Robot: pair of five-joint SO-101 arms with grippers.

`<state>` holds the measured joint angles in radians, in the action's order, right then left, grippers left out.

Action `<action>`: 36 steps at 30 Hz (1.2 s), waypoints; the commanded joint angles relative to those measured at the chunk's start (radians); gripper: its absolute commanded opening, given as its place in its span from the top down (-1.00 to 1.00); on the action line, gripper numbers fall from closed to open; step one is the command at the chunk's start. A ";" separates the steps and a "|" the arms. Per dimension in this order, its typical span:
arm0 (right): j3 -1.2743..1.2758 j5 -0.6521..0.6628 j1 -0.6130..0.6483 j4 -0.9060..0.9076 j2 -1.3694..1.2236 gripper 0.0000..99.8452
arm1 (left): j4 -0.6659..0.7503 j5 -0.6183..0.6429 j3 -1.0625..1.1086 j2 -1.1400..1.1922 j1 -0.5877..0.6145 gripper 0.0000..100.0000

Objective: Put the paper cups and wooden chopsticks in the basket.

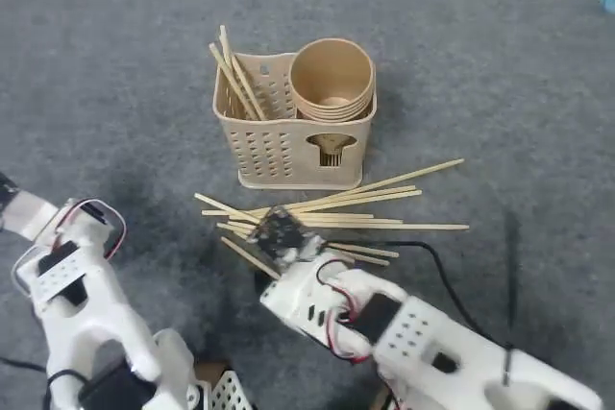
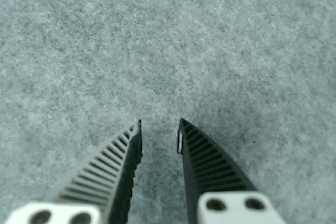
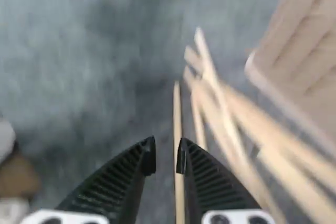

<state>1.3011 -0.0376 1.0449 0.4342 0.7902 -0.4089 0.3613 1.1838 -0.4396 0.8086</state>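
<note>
High view: loose chopsticks lie just beside the basket

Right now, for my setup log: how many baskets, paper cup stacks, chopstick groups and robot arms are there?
Basket: 1
Stack of paper cups, standing in the basket: 1
Chopstick groups: 2, a bunch in the basket and a loose pile in front of it
Robot arms: 2, left arm and right arm
Total: 6
</note>
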 commanded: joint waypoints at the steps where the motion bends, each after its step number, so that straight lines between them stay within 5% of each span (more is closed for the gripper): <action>1: -0.123 -0.003 0.012 0.008 -0.203 0.84 | 0.028 0.006 -0.036 -0.003 -0.011 0.77; 9: -0.284 0.025 0.001 -0.002 -0.512 0.84 | 0.028 0.006 -0.036 -0.003 -0.011 0.77; 36: -0.311 0.068 -0.019 -0.051 -0.613 0.85 | 0.028 0.006 -0.036 -0.003 -0.011 0.77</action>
<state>1.0434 0.0084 1.0342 0.4035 0.1995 -0.4089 0.3613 1.1838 -0.4396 0.8086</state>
